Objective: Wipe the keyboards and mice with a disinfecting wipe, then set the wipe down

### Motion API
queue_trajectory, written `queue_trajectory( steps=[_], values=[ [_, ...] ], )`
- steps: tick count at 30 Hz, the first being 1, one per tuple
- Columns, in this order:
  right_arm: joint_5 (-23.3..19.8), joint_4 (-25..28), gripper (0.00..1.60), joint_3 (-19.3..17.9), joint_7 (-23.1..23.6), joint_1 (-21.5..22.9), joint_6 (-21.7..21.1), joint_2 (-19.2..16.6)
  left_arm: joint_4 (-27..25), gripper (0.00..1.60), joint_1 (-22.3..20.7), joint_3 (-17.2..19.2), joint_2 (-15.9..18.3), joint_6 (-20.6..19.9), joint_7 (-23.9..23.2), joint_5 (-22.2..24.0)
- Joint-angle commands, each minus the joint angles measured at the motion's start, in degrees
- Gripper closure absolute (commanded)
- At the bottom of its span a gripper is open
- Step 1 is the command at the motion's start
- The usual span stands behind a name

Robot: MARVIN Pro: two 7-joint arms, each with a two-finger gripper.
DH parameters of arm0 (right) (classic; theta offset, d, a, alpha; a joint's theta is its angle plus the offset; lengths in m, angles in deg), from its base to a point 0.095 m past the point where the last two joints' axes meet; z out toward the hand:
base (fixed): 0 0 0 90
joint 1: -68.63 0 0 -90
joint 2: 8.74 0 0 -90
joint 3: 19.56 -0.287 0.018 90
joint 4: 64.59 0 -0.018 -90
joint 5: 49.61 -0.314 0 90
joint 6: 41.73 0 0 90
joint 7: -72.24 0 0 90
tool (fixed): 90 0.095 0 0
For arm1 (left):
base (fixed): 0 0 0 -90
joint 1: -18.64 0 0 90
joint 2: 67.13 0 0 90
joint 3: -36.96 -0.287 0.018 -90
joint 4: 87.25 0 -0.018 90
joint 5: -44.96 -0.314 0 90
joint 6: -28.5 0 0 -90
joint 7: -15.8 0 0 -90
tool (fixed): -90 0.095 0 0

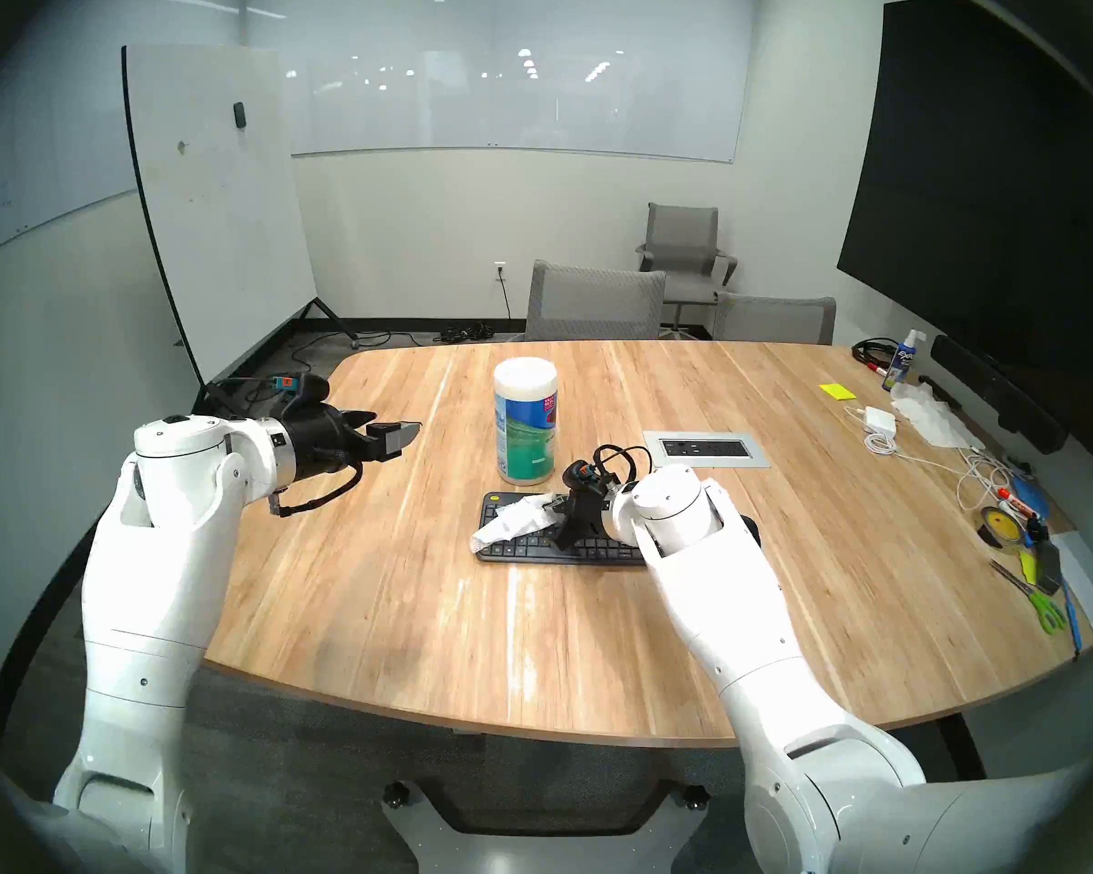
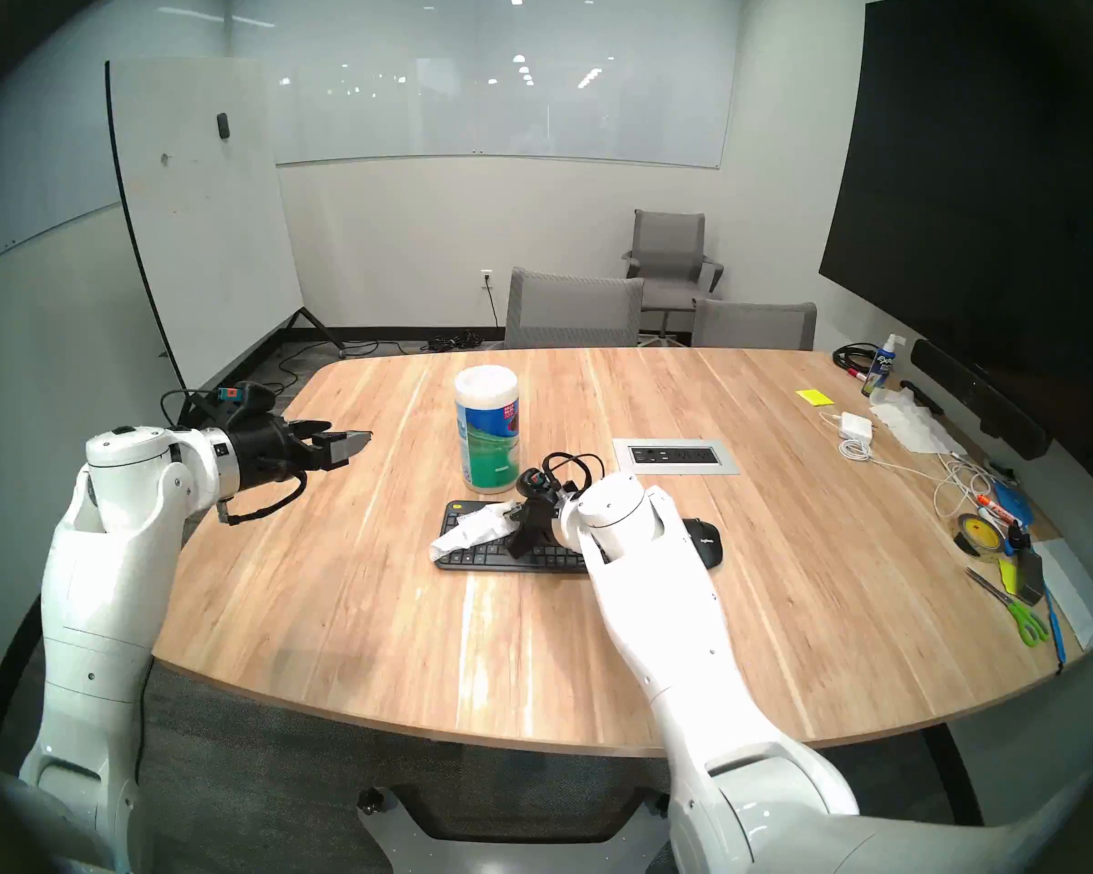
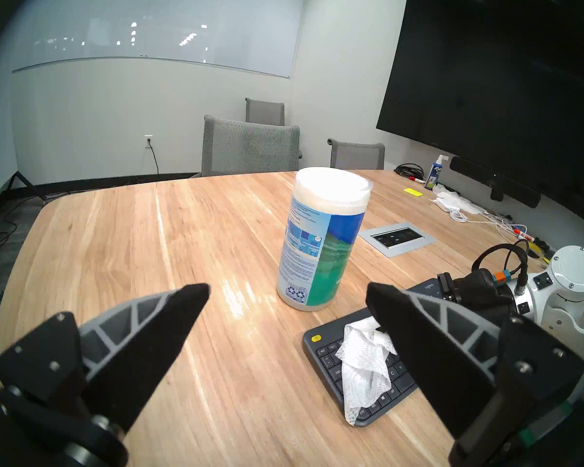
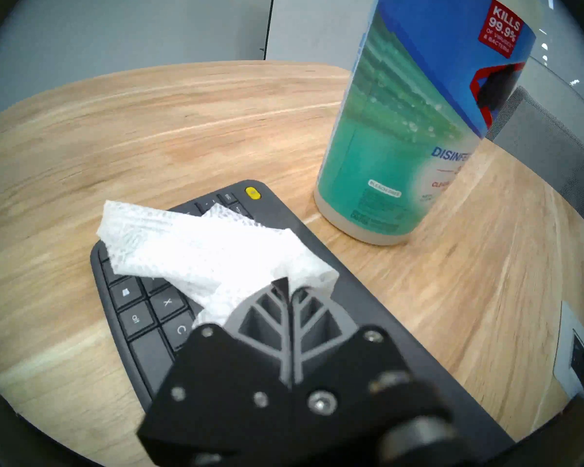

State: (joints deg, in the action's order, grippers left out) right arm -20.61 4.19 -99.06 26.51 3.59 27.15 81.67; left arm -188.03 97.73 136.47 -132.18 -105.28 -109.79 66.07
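The dark-grey keyboard (image 1: 519, 548) lies flat mid-table, its yellow-green corner button at the far left (image 4: 253, 192). My right gripper (image 1: 553, 507) is shut on the white woven wipe (image 1: 512, 521) and holds it down on the keyboard's left half; the wipe (image 4: 196, 250) trails over the keys toward the left end. The black mouse (image 2: 705, 541) sits just right of the keyboard, partly hidden by my right arm. My left gripper (image 1: 405, 437) is open and empty, hovering above the table's left side, well left of the keyboard (image 3: 327, 358).
The white-lidded blue-green canister (image 1: 527, 428) stands just behind the keyboard's left end. A grey outlet panel (image 1: 707, 448) is set into the table behind. A tissue heap (image 1: 929, 415), charger, cables, tape and scissors (image 1: 1042, 608) crowd the right edge. Chairs stand at the far side.
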Motion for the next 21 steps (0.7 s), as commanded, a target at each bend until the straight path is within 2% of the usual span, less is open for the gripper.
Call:
queue_trajectory(
  steps=[1, 11, 21],
  values=[
    [0.2, -2.5, 1.60, -1.1, -2.6, 2.6, 1.7, 0.1, -1.4, 0.00, -0.7, 0.2, -0.1, 0.2, 0.1, 0.1],
    [-0.3, -10.4, 1.60, -3.9, -5.1, 8.0, 3.8, 0.2, -1.3, 0.00, -0.8, 0.2, -0.1, 0.2, 0.0, 0.1],
    [-0.7, -13.7, 1.60, -5.4, -5.7, 10.3, 5.2, -0.3, -1.4, 0.00, -0.8, 0.2, -0.1, 0.2, 0.0, 0.1]
  ],
)
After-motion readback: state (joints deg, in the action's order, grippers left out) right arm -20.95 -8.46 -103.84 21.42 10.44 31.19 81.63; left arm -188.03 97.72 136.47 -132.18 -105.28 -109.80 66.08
